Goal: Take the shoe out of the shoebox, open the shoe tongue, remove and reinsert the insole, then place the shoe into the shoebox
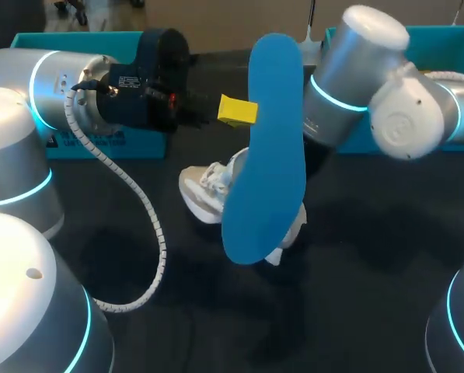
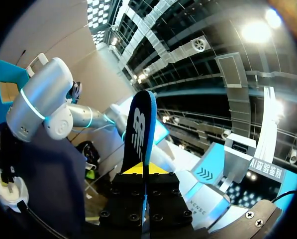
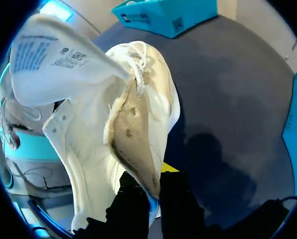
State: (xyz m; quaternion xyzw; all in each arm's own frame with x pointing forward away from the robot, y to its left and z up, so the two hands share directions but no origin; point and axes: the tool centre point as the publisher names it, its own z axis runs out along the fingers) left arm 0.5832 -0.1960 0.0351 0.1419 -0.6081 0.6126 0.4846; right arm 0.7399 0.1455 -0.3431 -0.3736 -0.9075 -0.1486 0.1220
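Hiding much of the shoe (image 1: 203, 194): the upright insole (image 1: 266, 148).

Blue insole (image 1: 266, 148) upright in mid-air over white shoe (image 1: 208, 190), tongue open, teal shoebox (image 1: 130, 146) behind

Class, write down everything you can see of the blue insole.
The insole is a flat, foot-shaped sheet. One face is bright blue and the other is dark with a white logo. It looks like foam. It is out of the shoe and held upright in the air. The left gripper grips it between its jaws, one on each face. Its lower end overlaps the shoe in the head view, but contact cannot be told.
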